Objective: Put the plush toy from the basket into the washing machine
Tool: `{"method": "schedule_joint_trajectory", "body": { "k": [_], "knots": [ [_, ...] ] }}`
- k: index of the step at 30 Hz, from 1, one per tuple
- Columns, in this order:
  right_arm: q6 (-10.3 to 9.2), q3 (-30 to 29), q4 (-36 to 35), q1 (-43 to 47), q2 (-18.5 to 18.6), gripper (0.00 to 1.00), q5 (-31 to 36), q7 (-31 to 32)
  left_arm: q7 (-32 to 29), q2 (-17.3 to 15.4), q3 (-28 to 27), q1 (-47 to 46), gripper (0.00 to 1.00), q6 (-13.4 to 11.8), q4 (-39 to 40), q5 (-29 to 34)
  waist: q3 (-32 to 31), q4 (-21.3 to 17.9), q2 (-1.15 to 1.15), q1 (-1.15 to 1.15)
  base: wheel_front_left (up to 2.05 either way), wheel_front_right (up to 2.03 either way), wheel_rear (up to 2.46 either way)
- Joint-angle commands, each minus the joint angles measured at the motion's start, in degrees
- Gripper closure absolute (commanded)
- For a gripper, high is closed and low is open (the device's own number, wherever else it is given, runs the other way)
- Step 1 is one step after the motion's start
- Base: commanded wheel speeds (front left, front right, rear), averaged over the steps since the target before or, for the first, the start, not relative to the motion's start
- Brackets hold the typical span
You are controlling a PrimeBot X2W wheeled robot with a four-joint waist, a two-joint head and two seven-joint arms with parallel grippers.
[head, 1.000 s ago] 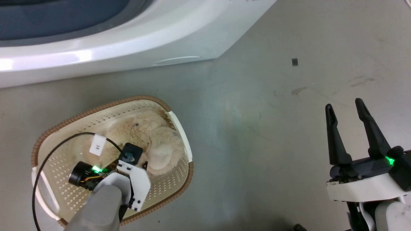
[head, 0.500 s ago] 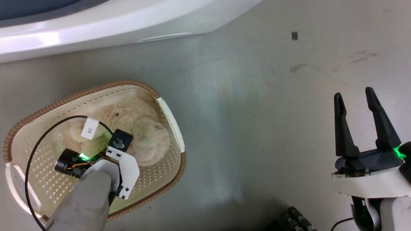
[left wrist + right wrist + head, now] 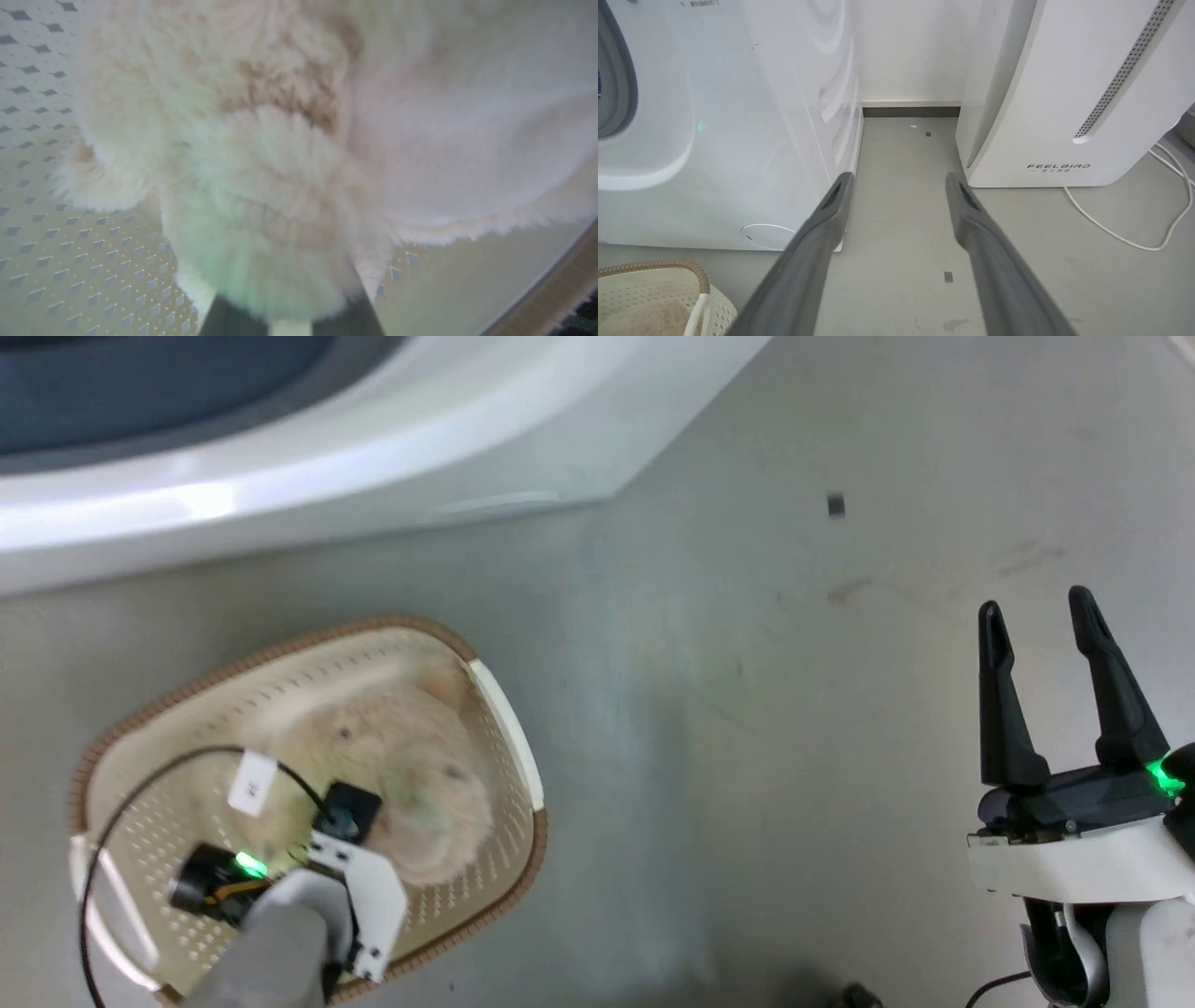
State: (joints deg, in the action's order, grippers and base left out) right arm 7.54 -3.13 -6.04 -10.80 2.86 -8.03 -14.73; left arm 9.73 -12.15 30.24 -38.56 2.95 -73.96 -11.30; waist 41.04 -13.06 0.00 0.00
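left pincer: tips buried in plush toy fur; grip unclear | washing machine: cropped

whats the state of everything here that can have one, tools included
fluffy cream-beige plush toy: inside the basket
cream-white perforated plastic laundry basket: on the grey floor, holding the toy
large white front-loading washing machine: door open or shut, cannot tell
left tool: down in the basket, fingers buried in fur, grip unclear
right tool: open, empty, over the floor
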Motion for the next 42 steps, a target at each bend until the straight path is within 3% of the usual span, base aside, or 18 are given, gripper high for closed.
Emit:
{"method": "schedule_joint_trajectory", "body": {
  "k": [1,11,26,35,42],
  "knots": [
    [-0.05,-0.11,0.19,-0.28,0.01,0.0,0.3,-0.27,0.55,0.49,-0.17,0.68,1.0,-0.24,0.01,-0.36,-3.26,0.94,0.0,0.0,0.0,0.0,0.0],
    [-0.05,-0.31,2.44,3.0,0.01,0.0,1.56,-0.27,5.19,3.96,-3.36,7.38,1.0,-0.15,4.03,-4.83,-15.64,4.89,0.0,0.0,0.0,0.0,0.0],
    [-0.05,-0.78,4.28,8.57,0.01,0.0,2.47,-0.27,5.26,2.62,-9.41,24.79,1.0,-4.4,36.48,-1.68,-28.25,9.82,0.0,0.0,0.0,0.0,0.0],
    [-0.05,-0.16,4.33,9.85,0.01,0.0,1.99,-0.27,5.26,0.93,-12.9,29.14,1.0,-5.71,53.13,3.03,-30.58,10.14,0.0,0.0,0.0,0.0,0.0],
    [-0.05,0.72,3.49,9.02,0.01,0.0,1.03,-0.27,5.27,-2.13,-16.2,28.2,1.0,-6.41,61.77,5.92,-28.15,7.51,0.0,0.0,0.0,0.0,0.0]
  ]
}}
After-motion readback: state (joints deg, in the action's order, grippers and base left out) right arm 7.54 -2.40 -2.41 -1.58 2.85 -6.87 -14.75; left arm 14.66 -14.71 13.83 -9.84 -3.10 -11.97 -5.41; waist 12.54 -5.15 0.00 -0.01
